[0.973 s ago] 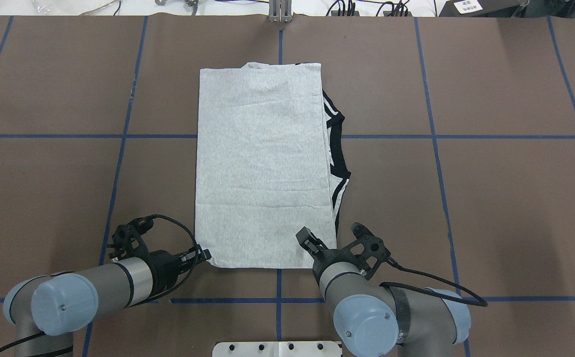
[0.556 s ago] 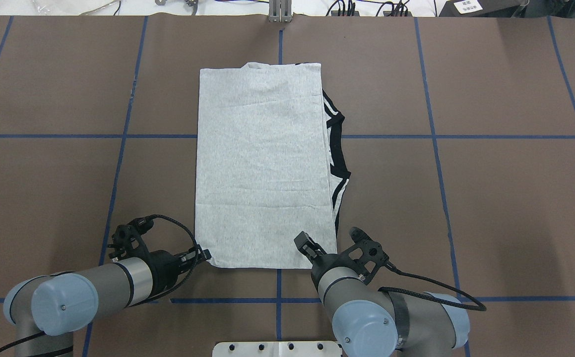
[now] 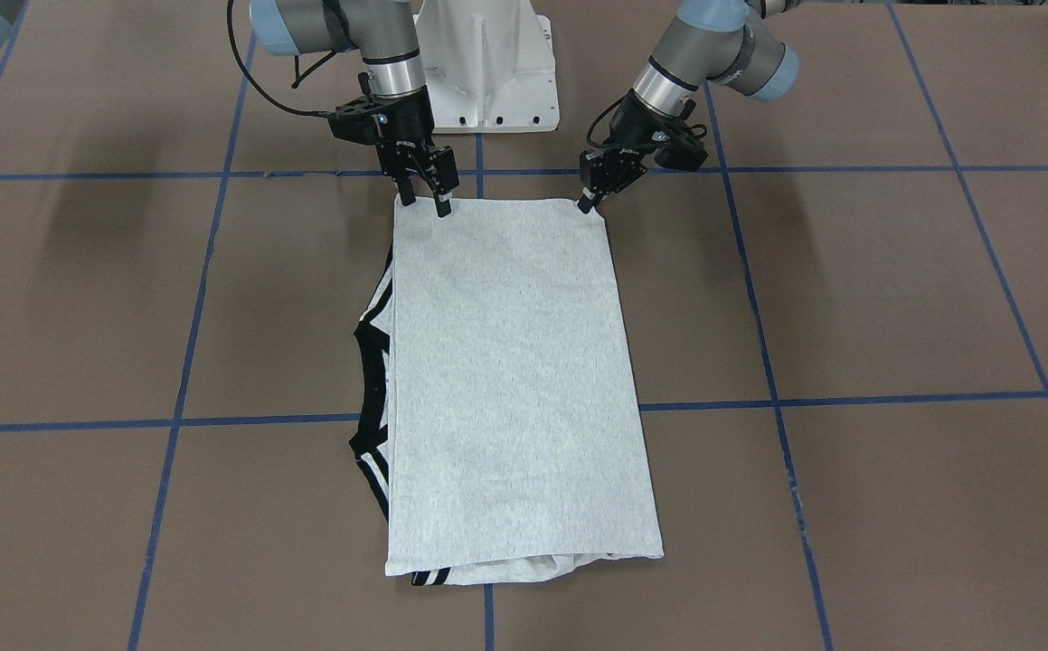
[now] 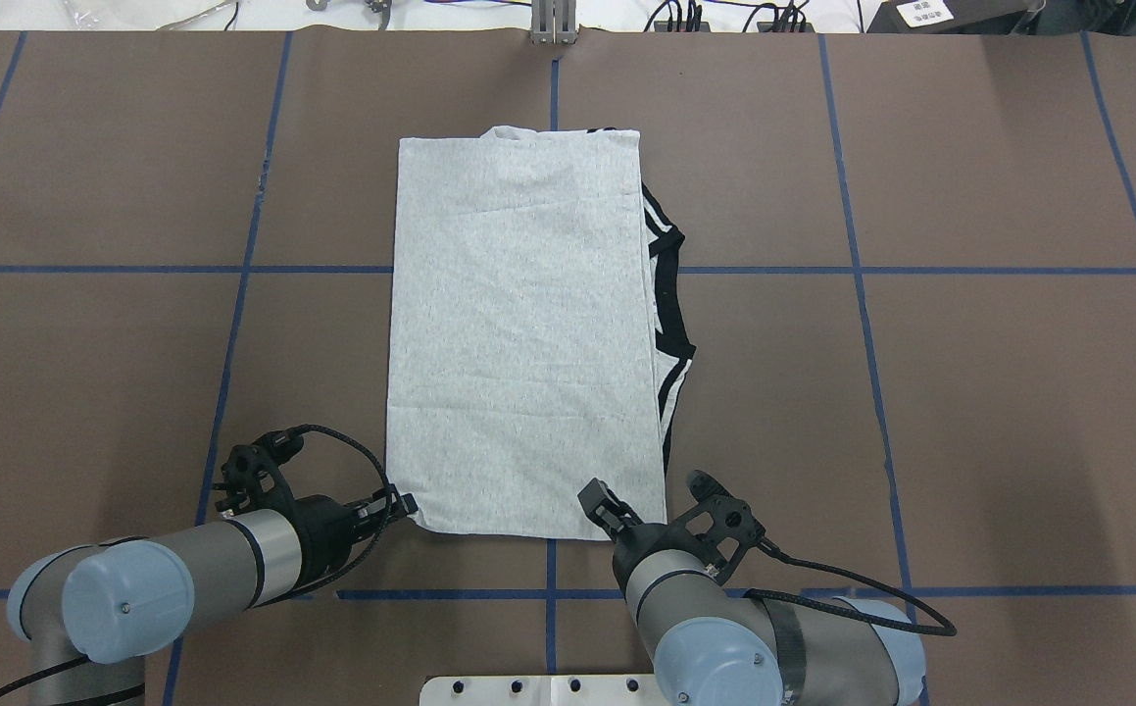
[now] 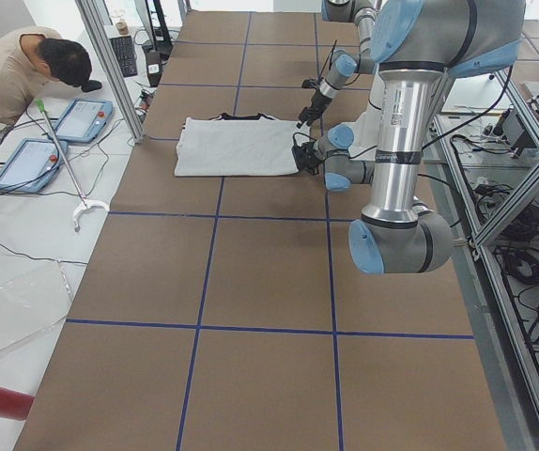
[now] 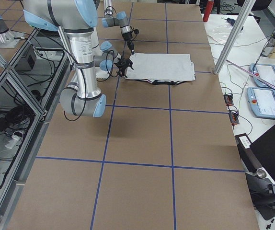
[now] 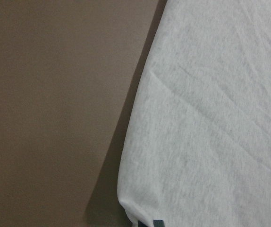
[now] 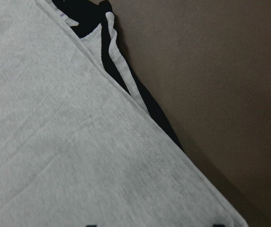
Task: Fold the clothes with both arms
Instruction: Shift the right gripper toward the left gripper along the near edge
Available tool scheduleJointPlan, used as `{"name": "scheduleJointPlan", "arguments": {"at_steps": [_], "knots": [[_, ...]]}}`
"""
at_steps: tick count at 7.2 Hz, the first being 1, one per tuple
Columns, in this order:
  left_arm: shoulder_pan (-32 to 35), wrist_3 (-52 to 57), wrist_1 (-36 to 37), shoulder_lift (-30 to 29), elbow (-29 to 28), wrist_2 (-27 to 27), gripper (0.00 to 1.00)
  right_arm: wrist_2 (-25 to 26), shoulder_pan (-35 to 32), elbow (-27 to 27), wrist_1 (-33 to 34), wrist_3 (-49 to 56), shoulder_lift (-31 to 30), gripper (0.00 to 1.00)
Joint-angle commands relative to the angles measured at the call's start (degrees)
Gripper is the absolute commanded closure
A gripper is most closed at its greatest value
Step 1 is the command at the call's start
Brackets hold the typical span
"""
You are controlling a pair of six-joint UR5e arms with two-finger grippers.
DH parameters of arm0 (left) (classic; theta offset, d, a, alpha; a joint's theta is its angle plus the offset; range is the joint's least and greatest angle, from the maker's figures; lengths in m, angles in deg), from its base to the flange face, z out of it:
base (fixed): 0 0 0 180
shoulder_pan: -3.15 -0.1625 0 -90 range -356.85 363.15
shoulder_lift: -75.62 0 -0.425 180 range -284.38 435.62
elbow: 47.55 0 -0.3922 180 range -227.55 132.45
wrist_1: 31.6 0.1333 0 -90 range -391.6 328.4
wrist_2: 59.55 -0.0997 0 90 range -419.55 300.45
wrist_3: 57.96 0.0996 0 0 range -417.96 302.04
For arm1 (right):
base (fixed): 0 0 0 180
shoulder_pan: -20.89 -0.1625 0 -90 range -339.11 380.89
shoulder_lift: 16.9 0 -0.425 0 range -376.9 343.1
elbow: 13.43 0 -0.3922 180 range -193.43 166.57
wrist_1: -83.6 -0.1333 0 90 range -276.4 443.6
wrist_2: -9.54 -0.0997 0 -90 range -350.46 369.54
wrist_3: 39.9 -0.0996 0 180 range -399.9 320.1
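Observation:
The grey T-shirt [image 4: 518,333] lies folded in a long rectangle on the brown table, print hidden. Its black-striped trim [image 4: 670,294] sticks out along its right side. My left gripper [image 4: 409,505] is shut on the near left corner; in the front-facing view it is at the shirt's upper right corner [image 3: 589,201]. My right gripper [image 3: 424,201] is open at the near right corner, with the cloth edge between its spread fingers. The right wrist view shows grey cloth [image 8: 55,142] and trim [image 8: 126,80]. The left wrist view shows the corner [image 7: 211,118].
The white pedestal [image 3: 487,63] stands between the arm bases, just behind the shirt's near edge. Blue tape lines [image 4: 234,333] grid the brown table. An operator [image 5: 25,66] sits by tablets [image 5: 82,117] beyond the table's far edge.
My right gripper has moved slightly back toward the base and lower at the near right corner. The shirt has shifted a little toward the robot. The left arm has not moved.

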Motion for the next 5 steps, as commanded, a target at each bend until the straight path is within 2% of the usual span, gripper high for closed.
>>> {"name": "scheduleJointPlan", "arguments": {"at_steps": [1, 3, 4, 5], "knots": [[0.0, 0.0, 0.0, 0.0, 0.0, -0.07, 1.0, 0.04, -0.61, -0.07, 0.0, -1.88, 0.12, 0.18], [0.0, 0.0, 0.0, 0.0, 0.09, -0.07, 1.0, 0.04, -1.22, -0.86, 0.0, -3.12, 0.56, 0.24], [0.0, 0.0, -0.09, 0.0, 0.0, -0.07, 1.0, 0.04, -2.18, -2.6, 0.09, -3.74, 3.0, 0.32], [0.0, 0.0, -0.09, 0.0, 0.0, -0.07, 1.0, 0.04, -2.37, -3.67, 0.0, -5.22, 3.89, 0.5]]}}
